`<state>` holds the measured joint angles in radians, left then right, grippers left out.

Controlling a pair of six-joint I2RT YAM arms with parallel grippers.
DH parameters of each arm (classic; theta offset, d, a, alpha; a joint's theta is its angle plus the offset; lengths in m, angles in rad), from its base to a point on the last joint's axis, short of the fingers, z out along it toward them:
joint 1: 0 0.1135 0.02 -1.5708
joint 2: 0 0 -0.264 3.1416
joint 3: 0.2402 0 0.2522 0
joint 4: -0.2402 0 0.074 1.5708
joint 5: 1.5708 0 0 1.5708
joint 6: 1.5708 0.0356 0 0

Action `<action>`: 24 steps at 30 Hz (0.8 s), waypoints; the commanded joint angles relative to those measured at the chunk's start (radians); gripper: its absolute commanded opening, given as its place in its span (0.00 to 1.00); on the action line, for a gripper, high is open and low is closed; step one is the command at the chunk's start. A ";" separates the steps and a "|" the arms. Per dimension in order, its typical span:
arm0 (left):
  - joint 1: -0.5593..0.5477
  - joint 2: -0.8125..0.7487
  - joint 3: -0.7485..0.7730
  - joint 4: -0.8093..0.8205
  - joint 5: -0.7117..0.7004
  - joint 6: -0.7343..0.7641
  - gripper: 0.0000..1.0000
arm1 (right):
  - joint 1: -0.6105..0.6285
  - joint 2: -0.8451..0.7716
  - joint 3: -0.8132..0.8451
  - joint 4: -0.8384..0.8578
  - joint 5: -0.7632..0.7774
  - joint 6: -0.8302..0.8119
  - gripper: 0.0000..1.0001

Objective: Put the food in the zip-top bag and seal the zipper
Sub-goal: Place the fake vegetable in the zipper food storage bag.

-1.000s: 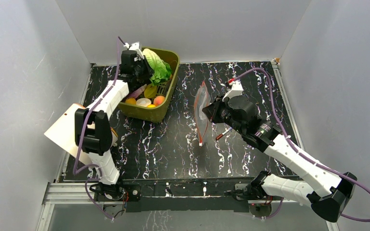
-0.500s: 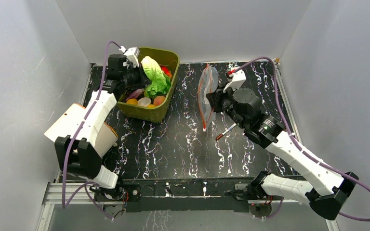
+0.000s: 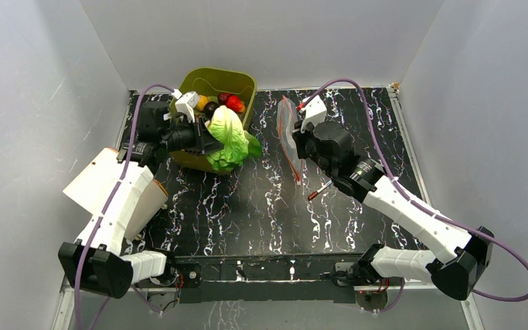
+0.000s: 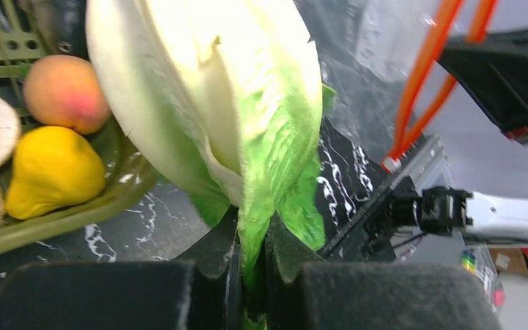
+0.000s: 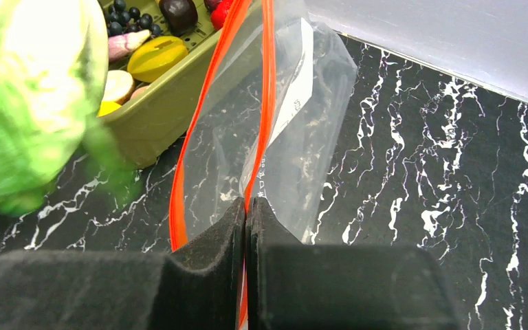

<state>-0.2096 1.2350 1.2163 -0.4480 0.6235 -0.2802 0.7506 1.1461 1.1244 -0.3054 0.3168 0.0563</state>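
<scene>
My left gripper (image 3: pixel 206 139) (image 4: pixel 251 240) is shut on the green leaf end of the big green-white cabbage (image 3: pixel 228 136) (image 4: pixel 213 89), which hangs in the air over the near right corner of the olive-green bin (image 3: pixel 214 74). The zip-top bag (image 3: pixel 287 130) (image 5: pixel 289 137) hangs to its right, held up by my right gripper (image 3: pixel 297 141) (image 5: pixel 246 210), shut on one lip of the red-orange zipper (image 5: pixel 268 103). The bag's mouth gapes a little toward the cabbage. A red strawberry (image 3: pixel 234 103), a dark purple ball (image 5: pixel 179 10), a peach (image 4: pixel 65 93) and yellow pieces (image 4: pixel 51 168) lie in the bin.
A small red-and-white pen-like stick (image 3: pixel 322 189) lies on the black marbled table (image 3: pixel 247 206) under my right arm. Grey walls close in the back and both sides. The bin stands at the table's far left.
My left gripper has lifted the cabbage out of the bin and carried it right, toward the bag. My right gripper has raised the bag and shifted it back and slightly left.
</scene>
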 commanded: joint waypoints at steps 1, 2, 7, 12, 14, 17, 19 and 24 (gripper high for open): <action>-0.025 -0.104 -0.057 -0.003 0.153 -0.008 0.00 | -0.003 0.007 0.024 0.075 0.007 -0.068 0.00; -0.032 -0.121 -0.077 0.009 0.174 -0.013 0.00 | -0.002 0.011 0.021 0.068 0.003 -0.072 0.00; -0.056 -0.187 -0.145 0.063 0.286 -0.052 0.00 | -0.002 0.017 -0.002 0.084 -0.013 -0.109 0.00; -0.104 -0.215 -0.204 0.155 0.387 -0.089 0.00 | -0.003 0.027 -0.033 0.137 -0.070 -0.171 0.00; -0.133 -0.220 -0.215 0.172 0.388 -0.089 0.00 | -0.003 0.029 -0.036 0.147 -0.118 -0.187 0.00; -0.211 -0.220 -0.234 0.232 0.392 -0.087 0.00 | -0.002 0.021 -0.046 0.203 -0.253 -0.209 0.00; -0.265 -0.209 -0.242 0.278 0.392 -0.072 0.00 | -0.001 0.023 -0.043 0.216 -0.294 -0.212 0.00; -0.305 -0.133 -0.213 0.248 0.343 -0.009 0.00 | 0.030 -0.013 -0.061 0.230 -0.367 -0.219 0.00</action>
<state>-0.5076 1.0668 0.9794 -0.2165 0.9695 -0.3294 0.7540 1.1824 1.0813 -0.1661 0.0029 -0.1410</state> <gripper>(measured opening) 0.059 0.009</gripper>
